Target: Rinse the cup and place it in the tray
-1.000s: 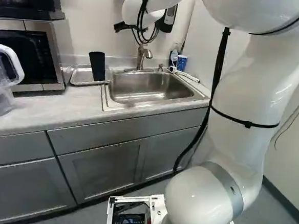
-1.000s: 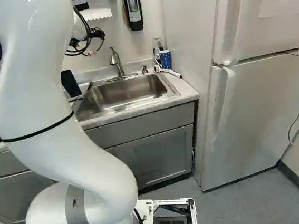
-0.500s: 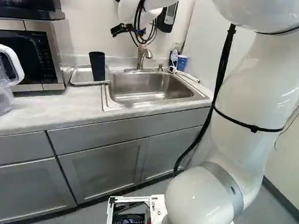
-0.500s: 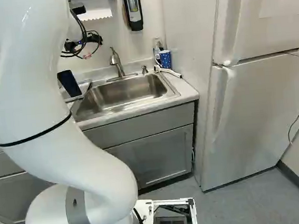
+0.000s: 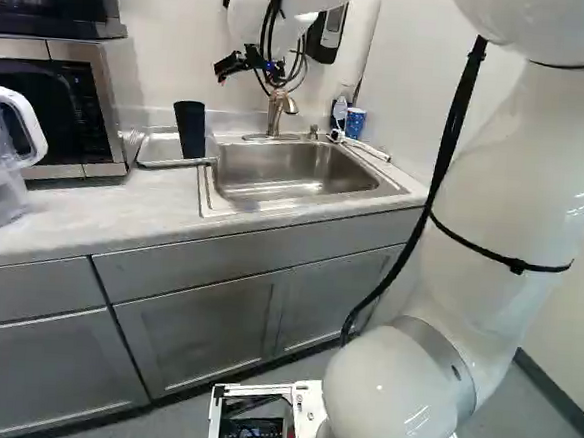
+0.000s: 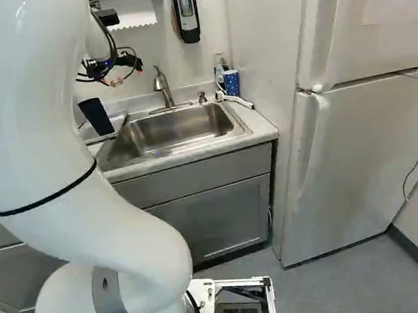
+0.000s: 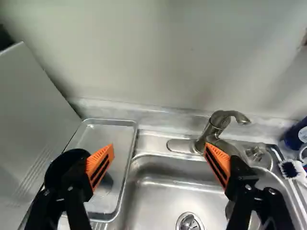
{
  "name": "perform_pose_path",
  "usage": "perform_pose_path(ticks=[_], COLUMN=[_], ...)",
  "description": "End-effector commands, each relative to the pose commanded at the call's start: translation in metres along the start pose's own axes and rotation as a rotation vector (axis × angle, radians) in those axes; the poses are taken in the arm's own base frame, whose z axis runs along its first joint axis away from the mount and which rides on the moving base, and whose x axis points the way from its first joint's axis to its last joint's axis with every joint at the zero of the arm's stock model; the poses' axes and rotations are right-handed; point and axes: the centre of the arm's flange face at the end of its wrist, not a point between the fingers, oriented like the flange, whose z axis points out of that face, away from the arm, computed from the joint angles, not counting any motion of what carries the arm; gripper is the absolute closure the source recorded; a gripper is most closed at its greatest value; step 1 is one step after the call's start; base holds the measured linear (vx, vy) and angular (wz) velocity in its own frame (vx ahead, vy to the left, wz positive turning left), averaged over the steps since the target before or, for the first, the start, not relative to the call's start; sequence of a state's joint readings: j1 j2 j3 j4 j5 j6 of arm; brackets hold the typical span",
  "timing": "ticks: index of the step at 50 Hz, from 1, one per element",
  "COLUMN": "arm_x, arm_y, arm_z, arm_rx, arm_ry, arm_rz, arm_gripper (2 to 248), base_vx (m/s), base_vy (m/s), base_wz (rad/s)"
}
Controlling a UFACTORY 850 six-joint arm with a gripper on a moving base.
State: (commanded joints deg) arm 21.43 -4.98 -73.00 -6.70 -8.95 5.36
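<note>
Reaches forward over the counter with the black two-fingered gripper (image 5: 250,60), spread wide, orange pads well apart. Shows, in the wrist view, a tall black cup (image 5: 189,129) off to one side of the gripper (image 7: 159,158), outside the gap between the pads and partly hidden by one finger. Stands in a shallow rectangular metal tray (image 7: 105,134), just beside the stainless-steel sink (image 5: 295,169) on the pale tabletop (image 5: 92,205). Near the other finger, in the same view, has the curved metal faucet (image 7: 218,123), partly overlapped by that finger. Looks through the gap onto the sink basin. Also includes, by the sink corner farther from the tray, a blue patterned cup (image 6: 231,82) and a brush with dark bristles (image 7: 290,169).
</note>
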Motion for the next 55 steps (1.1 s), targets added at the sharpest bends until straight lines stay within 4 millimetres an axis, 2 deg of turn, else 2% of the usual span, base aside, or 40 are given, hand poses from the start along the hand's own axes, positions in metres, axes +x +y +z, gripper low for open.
perform_pose_path(ticks=[30,55], arm_x=[-0.029,-0.058], arm_y=[-0.008,0.006], arm_z=[-0.030,-0.066], arm_rx=[0.013,-0.006], arm_ry=[-0.140,-0.206], arm_rz=[0.056,0.101], arm_gripper=[3,3], base_vx=[0.000,0.000], base_vy=[0.000,0.000], base_wz=[0.000,0.000])
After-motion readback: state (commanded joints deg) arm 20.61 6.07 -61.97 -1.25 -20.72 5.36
